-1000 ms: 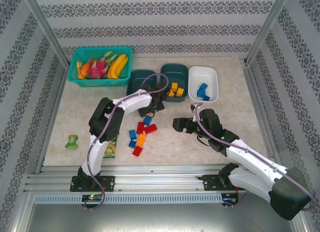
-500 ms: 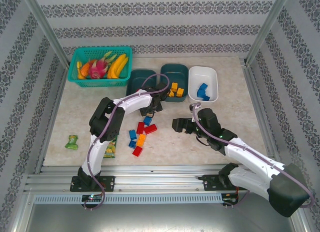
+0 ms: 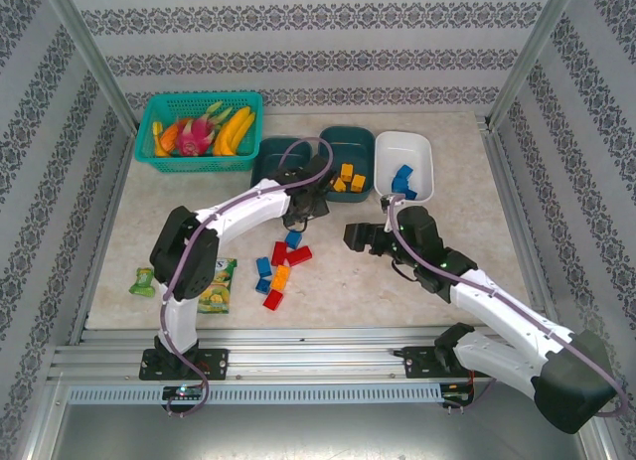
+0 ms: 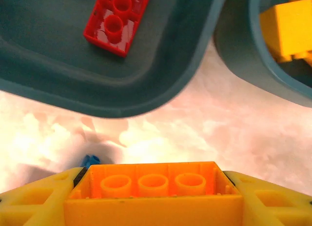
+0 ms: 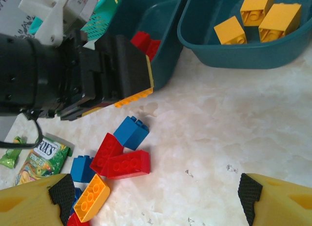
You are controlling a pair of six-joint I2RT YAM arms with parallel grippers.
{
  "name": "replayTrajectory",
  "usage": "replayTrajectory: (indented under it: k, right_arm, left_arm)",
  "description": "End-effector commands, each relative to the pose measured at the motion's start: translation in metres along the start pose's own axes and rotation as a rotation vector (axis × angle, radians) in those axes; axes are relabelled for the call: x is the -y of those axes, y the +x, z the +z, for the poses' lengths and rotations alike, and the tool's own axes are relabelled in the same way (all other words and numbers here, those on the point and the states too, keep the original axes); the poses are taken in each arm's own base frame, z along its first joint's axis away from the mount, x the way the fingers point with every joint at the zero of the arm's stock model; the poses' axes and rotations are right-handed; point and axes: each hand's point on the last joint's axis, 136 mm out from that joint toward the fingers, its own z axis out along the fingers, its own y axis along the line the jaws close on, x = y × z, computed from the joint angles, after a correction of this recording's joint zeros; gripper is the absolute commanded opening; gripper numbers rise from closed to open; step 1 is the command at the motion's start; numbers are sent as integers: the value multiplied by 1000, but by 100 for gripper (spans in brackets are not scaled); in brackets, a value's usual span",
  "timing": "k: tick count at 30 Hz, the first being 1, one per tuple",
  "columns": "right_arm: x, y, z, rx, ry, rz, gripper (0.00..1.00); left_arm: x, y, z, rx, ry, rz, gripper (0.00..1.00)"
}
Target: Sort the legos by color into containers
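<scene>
While the left claw [image 3: 299, 218] pinches an orange brick [image 4: 154, 201] just short of the yellow-brick tub [image 3: 347, 134], carrying is the step in hand. Next, I judge, it must pass over that tub's rim and release; the right claw [image 3: 354, 237] hovers spread and empty near the tub.

loose bricks [image 3: 297, 254] mid-table | left claw [image 4: 153, 206]: orange brick [image 4: 153, 186] | left tub [image 3: 270, 157]: red | middle tub [image 3: 348, 135]: yellow | white tub [image 3: 419, 147]: blue
</scene>
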Motion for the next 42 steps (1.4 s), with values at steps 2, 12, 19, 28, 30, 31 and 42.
replayTrajectory:
  k: [2,12,19,28,30,31,42]
  right_arm:
    - [-1,-22,-9,69,21,-1,89]
    - [16,-92,-12,293,102,140,89]
    - [35,-139,2,339,137,219,89]
    - [43,-140,11,331,139,277,89]
    - [46,-135,11,328,143,290,89]
    - [48,-132,12,325,148,300,89]
    - [52,-123,17,305,146,322,89]
  left_arm:
    - [24,1,-26,5,116,-17,59]
    - [89,-70,-22,82,203,13,60]
    - [128,-128,27,151,284,-35,61]
    - [151,-178,68,287,431,-133,67]
    - [153,-179,73,288,435,-143,69]
    - [153,-178,76,284,431,-154,70]
    - [153,-178,93,286,440,-247,73]
